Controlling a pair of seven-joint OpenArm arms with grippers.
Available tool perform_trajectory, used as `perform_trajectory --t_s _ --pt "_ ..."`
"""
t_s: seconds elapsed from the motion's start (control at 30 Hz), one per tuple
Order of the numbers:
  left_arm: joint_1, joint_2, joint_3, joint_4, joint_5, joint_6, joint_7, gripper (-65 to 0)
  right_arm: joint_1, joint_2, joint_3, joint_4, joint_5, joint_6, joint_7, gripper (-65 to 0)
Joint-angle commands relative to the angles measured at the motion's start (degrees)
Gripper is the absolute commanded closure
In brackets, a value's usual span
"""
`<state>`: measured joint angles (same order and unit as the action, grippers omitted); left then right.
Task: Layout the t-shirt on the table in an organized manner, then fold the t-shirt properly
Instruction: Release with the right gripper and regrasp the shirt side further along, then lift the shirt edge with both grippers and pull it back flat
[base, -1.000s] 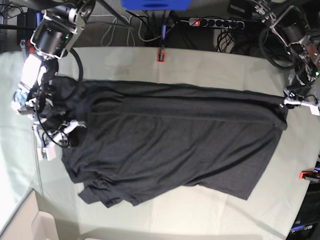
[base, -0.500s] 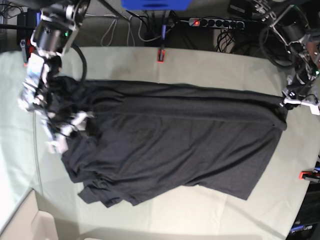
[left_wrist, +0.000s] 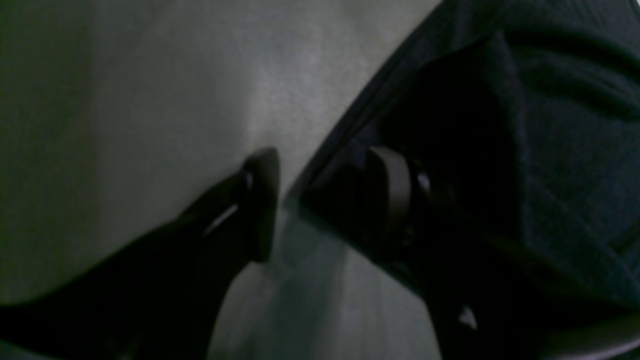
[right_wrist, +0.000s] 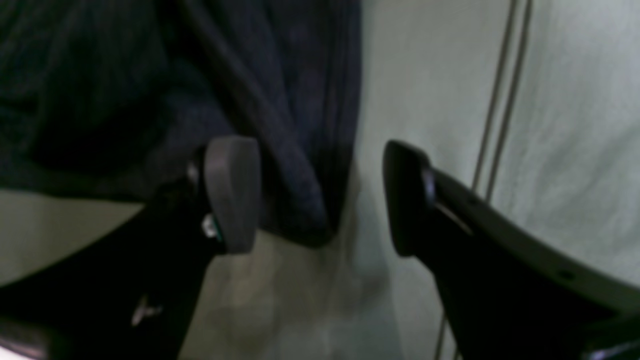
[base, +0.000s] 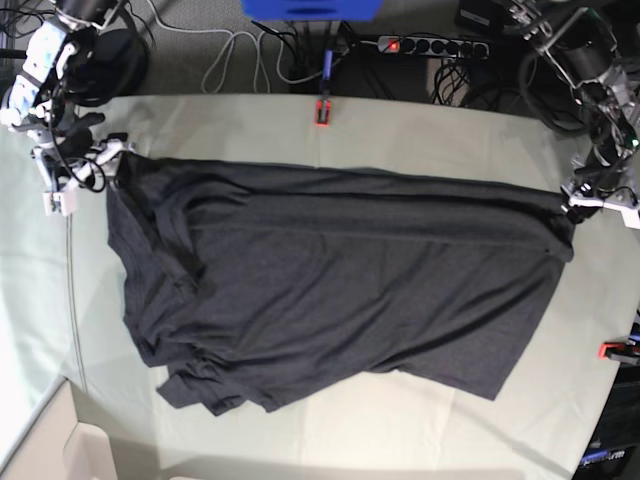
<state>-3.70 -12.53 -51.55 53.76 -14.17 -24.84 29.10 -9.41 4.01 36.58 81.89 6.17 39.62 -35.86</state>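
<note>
So the t-shirt is spread across the middle of the table in the base view, plain black side up, running from the upper left of the frame over to the right edge. It's mostly flat, but the lower left corner is bunched into a few overlapping layers and there's a long crease along the top. The right gripper sits at the upper left of the base frame, right at the shirt's top-left corner. In its wrist view the right gripper has its fingers spread wide, with a dark fold of the t-shirt hanging down into the gap between them, nearer the left pad, and pale table cloth behind; it looks let go rather than pinched. The left gripper is at the far right of the base frame, at the shirt's top-right corner. In its wrist view the left gripper is parted too, one finger over bare table and the other over the t-shirt edge, with the hem running between them and nothing clamped. There's a red clamp at the top edge of the table and another red clamp at the right edge.
</note>
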Motion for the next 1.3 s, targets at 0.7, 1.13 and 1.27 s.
perform_trajectory --t_s 0.7,1.13,1.27 --pt "-0.1 -0.7 7.5 -0.4 1.0 0.9 1.7 -9.4 0.0 0.6 -0.3 -6.8 0.7 0.4 7.9 -22.7" --pt "6.2 -0.2 7.2 13.1 0.7 0.8 6.1 0.0 -1.9 1.0 0.1 -6.2 1.0 0.4 7.9 0.0" --pt "8.0 -0.2 7.1 17.7 0.7 0.8 7.9 0.0 -3.6 1.0 0.0 -1.7 1.0 0.4 7.9 0.0"
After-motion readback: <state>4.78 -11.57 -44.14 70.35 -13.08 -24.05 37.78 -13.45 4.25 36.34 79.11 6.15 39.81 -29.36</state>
